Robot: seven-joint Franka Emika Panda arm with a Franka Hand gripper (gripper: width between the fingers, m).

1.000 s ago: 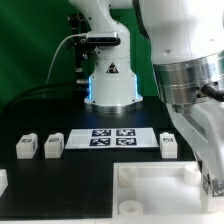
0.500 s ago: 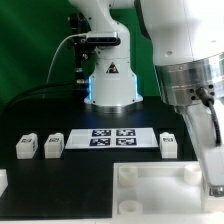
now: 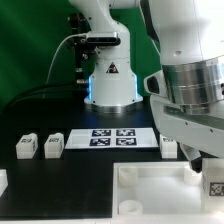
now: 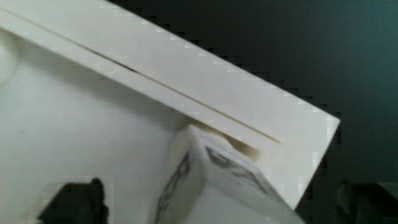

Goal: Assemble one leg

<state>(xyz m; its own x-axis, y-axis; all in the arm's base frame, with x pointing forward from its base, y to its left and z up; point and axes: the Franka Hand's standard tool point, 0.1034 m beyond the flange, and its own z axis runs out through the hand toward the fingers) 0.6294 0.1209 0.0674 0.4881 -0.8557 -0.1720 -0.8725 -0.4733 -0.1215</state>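
Observation:
A small white leg (image 4: 217,178) with a black-and-white tag stands tilted at the corner of the large white panel (image 4: 107,120). In the exterior view this leg (image 3: 214,186) shows at the far right, on the panel (image 3: 150,195) corner. My gripper (image 4: 222,205) is open just above it, its dark fingertips (image 4: 73,201) wide apart on either side and not touching the leg. Two more legs (image 3: 25,147) (image 3: 53,144) stand at the exterior view's left. Another leg (image 3: 169,146) stands right of the marker board.
The marker board (image 3: 112,138) lies at mid-table in front of the robot base (image 3: 110,85). A white piece (image 3: 2,181) shows at the left edge. My arm (image 3: 190,90) fills the exterior view's right side.
The jaws have opened and let go of the leg, which now stands by itself on the panel's corner. The hand is still right at it.

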